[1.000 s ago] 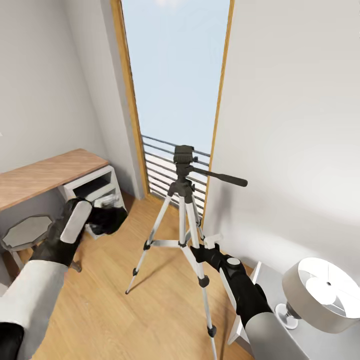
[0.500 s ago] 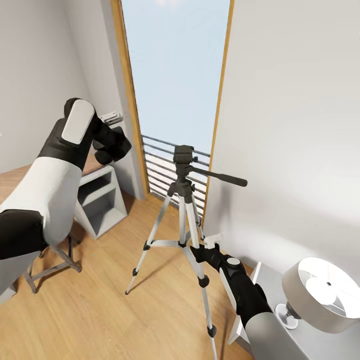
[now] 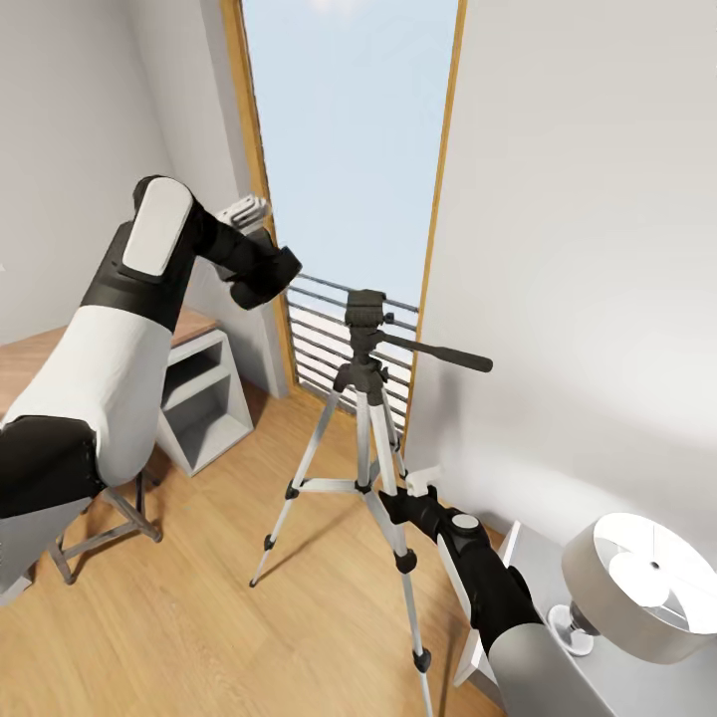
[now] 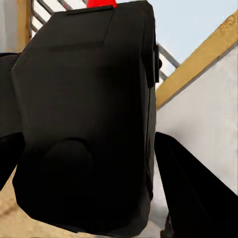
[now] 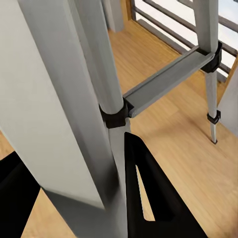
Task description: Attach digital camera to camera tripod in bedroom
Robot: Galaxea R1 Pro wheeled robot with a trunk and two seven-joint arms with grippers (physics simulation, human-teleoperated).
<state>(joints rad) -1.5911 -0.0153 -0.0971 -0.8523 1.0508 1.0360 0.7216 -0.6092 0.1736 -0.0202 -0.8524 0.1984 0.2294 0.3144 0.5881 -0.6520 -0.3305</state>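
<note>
Your left gripper clamps the matte-black digital camera — the silver-legged tripod's black head lies right, lower; right gripper grips a leg.

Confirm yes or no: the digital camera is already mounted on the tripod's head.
No: the digital camera sits in the left tool, up and to the left of the camera tripod, whose head is bare.

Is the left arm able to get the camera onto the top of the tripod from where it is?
Probably yes. The left gripper holds the digital camera up in the air, a bit higher than the camera tripod head, with open space between them. The right gripper grips a tripod leg lower down, out of the way.
</note>
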